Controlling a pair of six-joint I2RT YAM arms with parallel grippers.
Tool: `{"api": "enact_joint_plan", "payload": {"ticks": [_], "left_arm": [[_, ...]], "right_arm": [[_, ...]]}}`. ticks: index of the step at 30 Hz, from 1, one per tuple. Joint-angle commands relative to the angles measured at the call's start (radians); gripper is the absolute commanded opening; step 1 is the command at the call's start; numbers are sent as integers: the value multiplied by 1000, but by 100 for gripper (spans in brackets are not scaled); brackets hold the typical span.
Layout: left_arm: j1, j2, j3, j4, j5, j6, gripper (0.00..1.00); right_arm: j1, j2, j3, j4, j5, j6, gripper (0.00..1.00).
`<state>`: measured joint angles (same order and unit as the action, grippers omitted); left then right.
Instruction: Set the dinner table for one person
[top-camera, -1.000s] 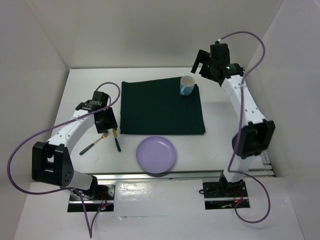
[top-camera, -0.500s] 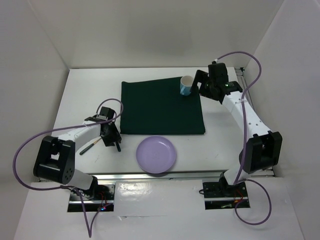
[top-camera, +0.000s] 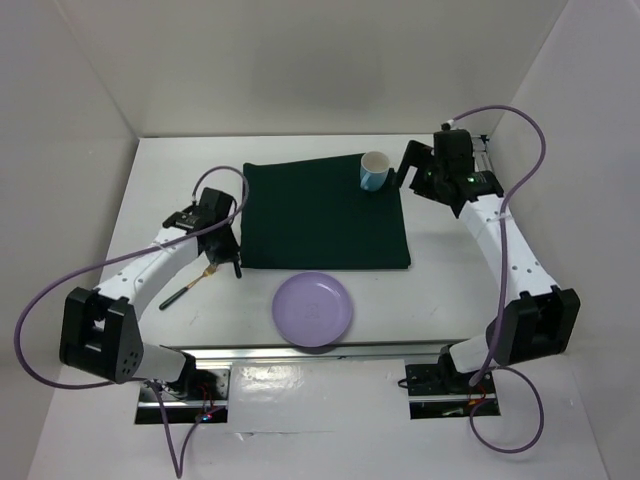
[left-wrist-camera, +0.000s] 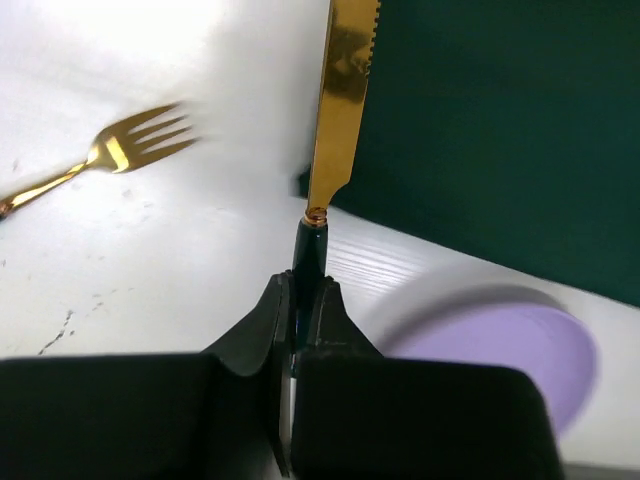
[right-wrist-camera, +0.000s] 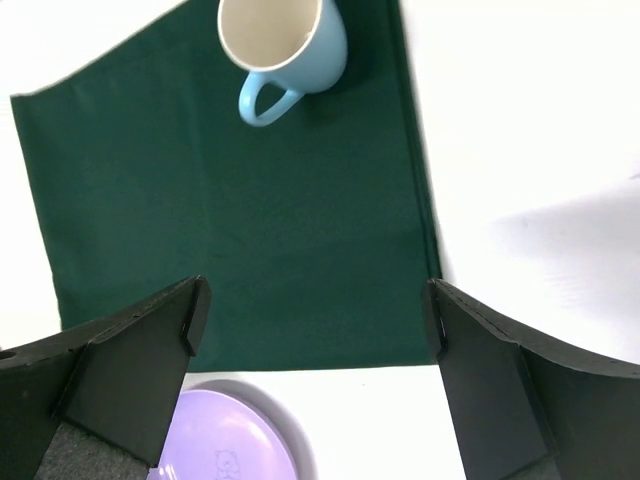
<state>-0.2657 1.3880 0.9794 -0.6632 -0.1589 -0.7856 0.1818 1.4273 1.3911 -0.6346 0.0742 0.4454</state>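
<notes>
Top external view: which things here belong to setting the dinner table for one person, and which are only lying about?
Belong to the job: dinner table, green mat, purple plate, blue mug, gold fork, gold knife held in the left claw.
Lying about: nothing loose; only the rig's metal rail.

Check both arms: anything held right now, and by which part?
The left gripper is shut on the knife, gripping its dark handle just below the gold blade. The right gripper is open, holding nothing.
</notes>
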Motion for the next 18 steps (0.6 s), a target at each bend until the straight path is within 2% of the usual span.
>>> {"api": "enact_joint_plan", "payload": {"ticks": [1, 3, 5, 7, 8, 12, 14, 18], "left_arm": [[-82, -9, 160, -18, 89, 83, 0], [-122, 46, 220, 26, 198, 83, 0], [-211, 142, 306, 85, 320, 72, 0], [-300, 219, 419, 119, 346, 33, 0], [-323, 297, 458, 119, 360, 32, 0], [-401, 451, 622, 171, 482, -38, 0], [-435, 546, 692, 187, 495, -88, 0], [-449, 624, 683, 295, 530, -165, 0]], "right_arm": [[-42, -74, -6, -8, -31, 4, 100], [-70, -87, -29, 2, -59, 16, 100], [-96, -114, -41, 13, -69, 48, 100], [-105, -129, -41, 13, -80, 49, 100], [-119, -142, -26, -2, -80, 49, 100], [-119, -175, 25, -57, -13, 29, 100], [-119, -212, 40, -68, -1, 13, 100], [-130, -281, 40, -59, 19, 1, 100]]}}
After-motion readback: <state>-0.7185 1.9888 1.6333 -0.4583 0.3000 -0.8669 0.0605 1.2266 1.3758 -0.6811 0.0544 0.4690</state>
